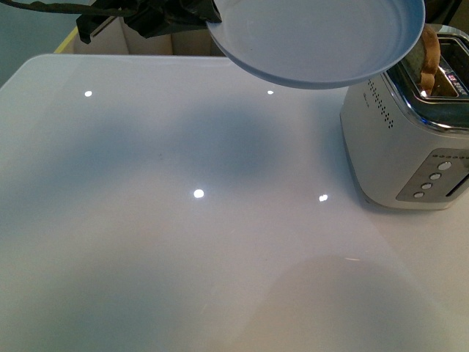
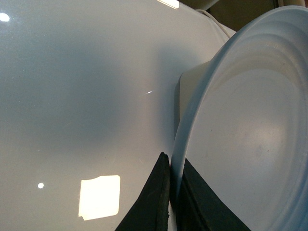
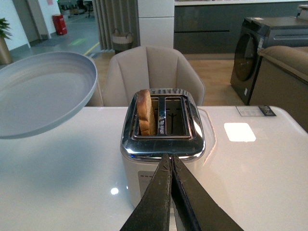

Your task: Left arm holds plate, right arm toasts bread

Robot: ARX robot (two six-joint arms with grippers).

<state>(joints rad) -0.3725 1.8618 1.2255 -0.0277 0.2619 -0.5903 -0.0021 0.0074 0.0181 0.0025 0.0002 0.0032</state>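
Pale blue-grey plate [image 1: 315,37] is up off the worktop [image 1: 198,242], its rim pinched in my left claw [image 2: 174,162], hanging just beside the toaster [image 1: 388,139]. Now the bit that matters: my right claw [image 3: 170,157] is pressed together, holding nothing, aimed at the toaster's near end. The bread [image 3: 145,113] stands upright in the slot on the plate's side, top poking out, edge-on to me, long axis running away along the slot. Right claw's nearer; I reckon it must spread and shift plateward.
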